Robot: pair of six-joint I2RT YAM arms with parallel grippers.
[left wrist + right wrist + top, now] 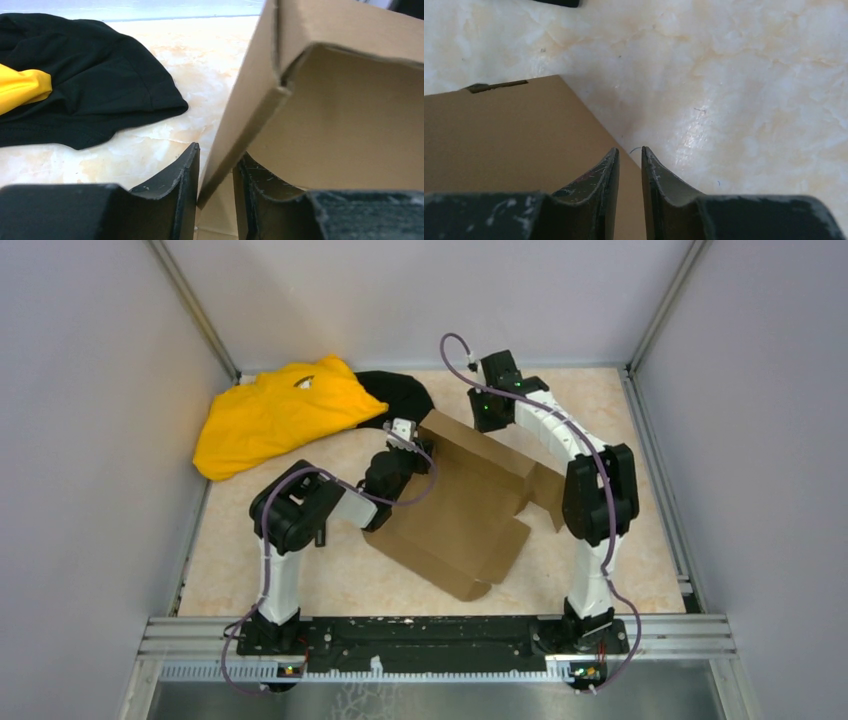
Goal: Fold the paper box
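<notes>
The paper box (455, 510) is a brown die-cut cardboard sheet lying mostly flat mid-table. Its far left flap stands raised. My left gripper (416, 432) is at that flap. In the left wrist view the left gripper (216, 165) is closing on the edge of the raised flap (340, 125), which runs up between the fingers. My right gripper (487, 423) hangs over the sheet's far edge. In the right wrist view the right gripper (630, 155) is nearly shut and empty, with its tips over the cardboard's border (514, 135) and the bare table.
A yellow cloth (280, 415) and a black cloth (405, 392) lie at the far left, just beyond the raised flap. Both also show in the left wrist view: black cloth (90, 85), yellow cloth (20, 87). Grey walls enclose the marbled table (330, 570).
</notes>
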